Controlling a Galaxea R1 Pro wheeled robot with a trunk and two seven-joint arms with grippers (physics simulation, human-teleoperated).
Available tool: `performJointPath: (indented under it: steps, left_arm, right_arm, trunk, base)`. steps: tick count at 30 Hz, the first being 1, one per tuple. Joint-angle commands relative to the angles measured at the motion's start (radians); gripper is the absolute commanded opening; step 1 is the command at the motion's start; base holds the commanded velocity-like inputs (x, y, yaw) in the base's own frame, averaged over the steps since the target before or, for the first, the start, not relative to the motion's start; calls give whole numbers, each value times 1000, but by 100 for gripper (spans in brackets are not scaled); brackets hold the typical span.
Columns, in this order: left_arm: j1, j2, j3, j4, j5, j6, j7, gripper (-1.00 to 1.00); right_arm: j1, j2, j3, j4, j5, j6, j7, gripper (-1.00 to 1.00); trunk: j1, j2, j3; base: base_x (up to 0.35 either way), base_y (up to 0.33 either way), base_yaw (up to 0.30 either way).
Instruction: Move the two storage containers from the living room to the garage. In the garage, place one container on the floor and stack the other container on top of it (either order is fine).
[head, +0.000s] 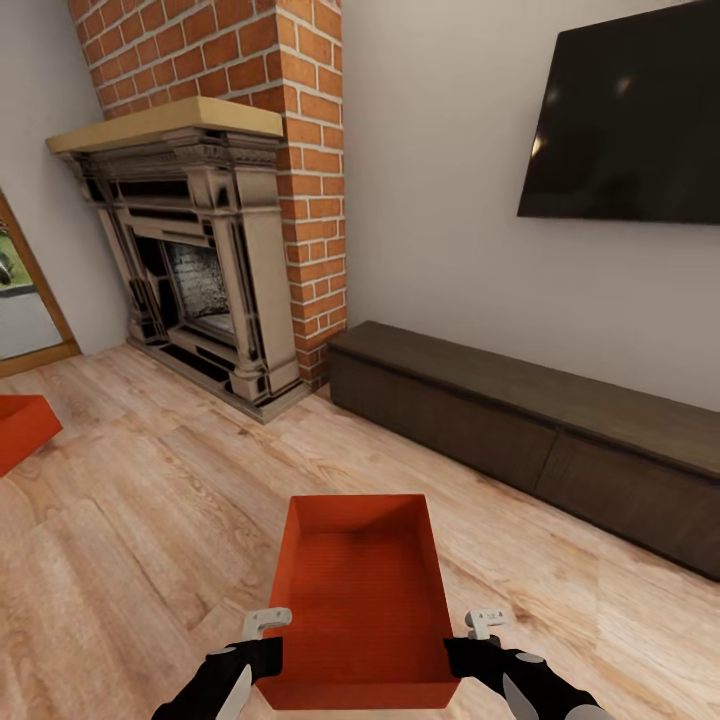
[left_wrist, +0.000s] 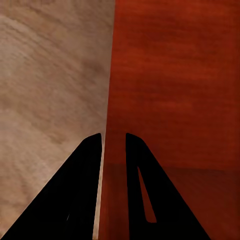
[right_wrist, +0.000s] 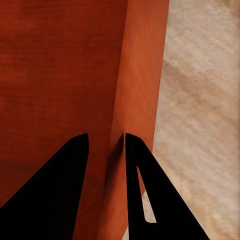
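bin in hand: orange-red container (head: 362, 600) held low in front, over wood-plank floor (head: 140, 500), still in living room.
left gripper (left_wrist: 114, 137): pinching left side wall, one finger inside, one outside.
right gripper (right_wrist: 106, 136): pinching right side wall likewise; two-sided hold likely to keep bin level for carrying.
second container (head: 18, 428): on floor far left, well apart, awaiting pickup.
surroundings: brick fireplace (head: 200, 250), dark cabinet (head: 520, 420), wall TV (head: 630, 120).
progress: early, garage not reached.

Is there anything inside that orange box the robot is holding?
Nothing that shows: the storage container looks empty down to its ribbed floor. The left tool and right tool each straddle a side wall. The near wall hides the floor strip just behind it.
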Motion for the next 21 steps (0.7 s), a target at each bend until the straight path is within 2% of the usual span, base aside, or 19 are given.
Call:
performJointPath:
  steps: [1,8,21]
  left_arm:
    - [-1,-1,11,-6,-27,7,8,-100]
    - [-1,0,11,-6,-27,7,8,-100]
    - [-1,1,11,-6,-27,6,8,-100]
  right_arm:
    - [0,0,9,3,19,0,4,-100]
    - [0,0,9,4,19,0,4,-100]
    - [0,0,9,3,19,0,4,-100]
  trunk:
    - [-4,7,2]
    - [-31,56,27]
    - [-81,147,87]
  base:
    - [0,0,0]
    - [0,0,0]
    - [0,0,0]
